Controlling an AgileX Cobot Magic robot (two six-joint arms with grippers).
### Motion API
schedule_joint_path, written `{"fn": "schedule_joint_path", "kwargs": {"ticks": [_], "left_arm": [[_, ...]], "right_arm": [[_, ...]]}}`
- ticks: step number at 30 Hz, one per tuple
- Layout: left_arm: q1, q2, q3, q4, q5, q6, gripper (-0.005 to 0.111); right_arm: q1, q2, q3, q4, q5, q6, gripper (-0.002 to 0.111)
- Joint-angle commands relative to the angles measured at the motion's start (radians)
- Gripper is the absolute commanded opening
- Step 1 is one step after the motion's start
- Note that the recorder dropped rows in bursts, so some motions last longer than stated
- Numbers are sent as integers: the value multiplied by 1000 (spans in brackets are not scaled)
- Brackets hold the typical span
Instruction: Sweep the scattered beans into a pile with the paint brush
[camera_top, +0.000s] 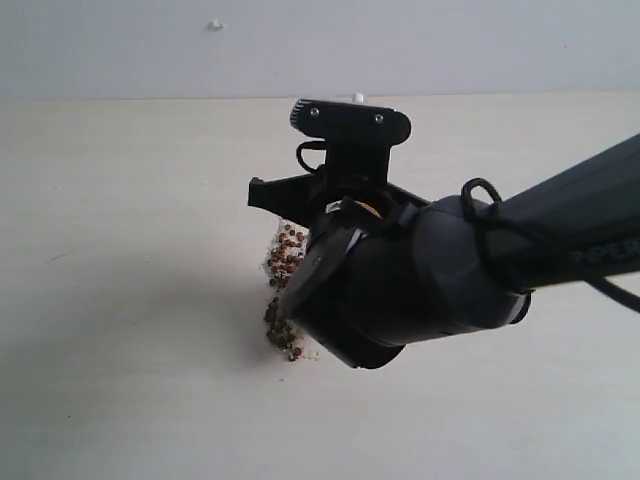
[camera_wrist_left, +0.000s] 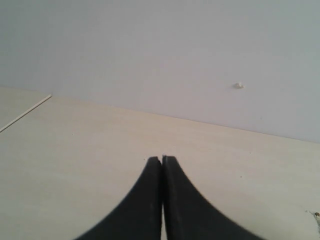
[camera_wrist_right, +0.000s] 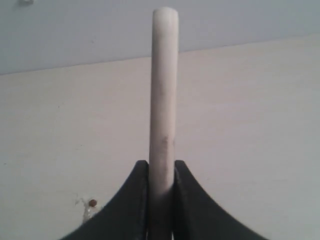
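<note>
Right tool (camera_wrist_right: 161, 167) is clamped on the paint brush (camera_wrist_right: 164, 85) handle. Left tool (camera_wrist_left: 162, 160) is pressed together. Beans (camera_top: 287, 255) lie on the counter (camera_top: 120, 320).

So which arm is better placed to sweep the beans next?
Right: the right fingers clamp the brush beside the beans; the left fingers are shut and empty.

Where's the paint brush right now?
The paint brush is clamped in the right gripper, handle sticking out between the jaws in the right wrist view; the exterior view shows that arm mid-table, right of the beans.
</note>
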Motion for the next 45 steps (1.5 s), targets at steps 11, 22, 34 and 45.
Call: {"fn": "schedule_joint_path", "kwargs": {"ticks": [11, 22, 34, 45], "left_arm": [[-4, -3, 5, -6, -2, -3, 0], [-4, -3, 5, -6, -2, -3, 0], [-4, -3, 5, -6, -2, -3, 0], [-4, -3, 5, -6, -2, -3, 0]], "right_arm": [[-23, -86, -6, 33, -100, -415, 0], [-23, 81, -6, -130, 57, -104, 0], [-23, 75, -6, -226, 6, 46, 0], [-21, -146, -6, -110, -88, -403, 0]]}}
